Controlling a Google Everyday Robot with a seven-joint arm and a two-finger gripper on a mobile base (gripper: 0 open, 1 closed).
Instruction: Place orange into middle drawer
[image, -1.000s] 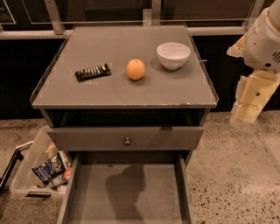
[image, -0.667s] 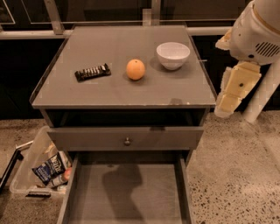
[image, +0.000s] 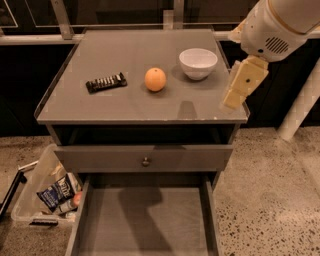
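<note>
Three things sit on the grey cabinet top: the orange near its middle, a white bowl just right of the orange and further back, and a dark ridged bar to the orange's left, its label unreadable. Right of the orange, past the bowl, the gripper hangs tilted at the top's right edge, holding nothing. It stands fully open. The white arm above it is cut off by the frame.

Below the orange is the knob drawer, a dark gap above it. Under that the middle drawer stands pulled out, its grey floor partly shadowed, its front out of view. Lower left of the orange, a clear bin holds packets, hard to read.
</note>
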